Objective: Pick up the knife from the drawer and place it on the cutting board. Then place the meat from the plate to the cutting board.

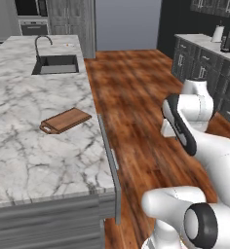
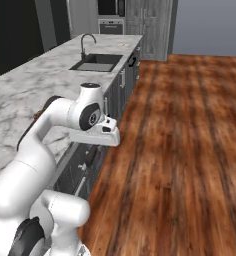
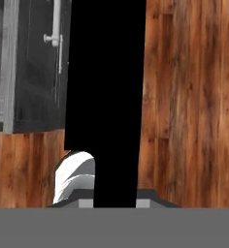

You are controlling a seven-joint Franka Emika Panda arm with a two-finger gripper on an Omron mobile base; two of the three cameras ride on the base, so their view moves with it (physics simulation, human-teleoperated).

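The brown cutting board (image 1: 66, 120) lies bare on the marble counter (image 1: 34, 155), its handle tab to the left. Along the counter's edge runs the grey drawer front (image 1: 109, 160) with its long handle. It looks pushed in, so its inside is hidden, but the knife is in my gripper. My gripper (image 1: 166, 131) (image 2: 115, 136) hangs over the wood floor, beside the cabinet and apart from the counter. Its fingers are around the knife. A broad black shape (image 3: 106, 97) runs down the hand view between the fingertips. A tiny orange speck (image 1: 66, 44), perhaps the meat, lies beyond the sink; no plate is discernible.
A sink (image 1: 56, 63) with a curved tap is set in the counter's far part. Dark cabinets (image 1: 204, 63) line the right wall across the wooden floor (image 1: 136, 97). An oven (image 2: 111, 25) and tall cupboards stand at the far end.
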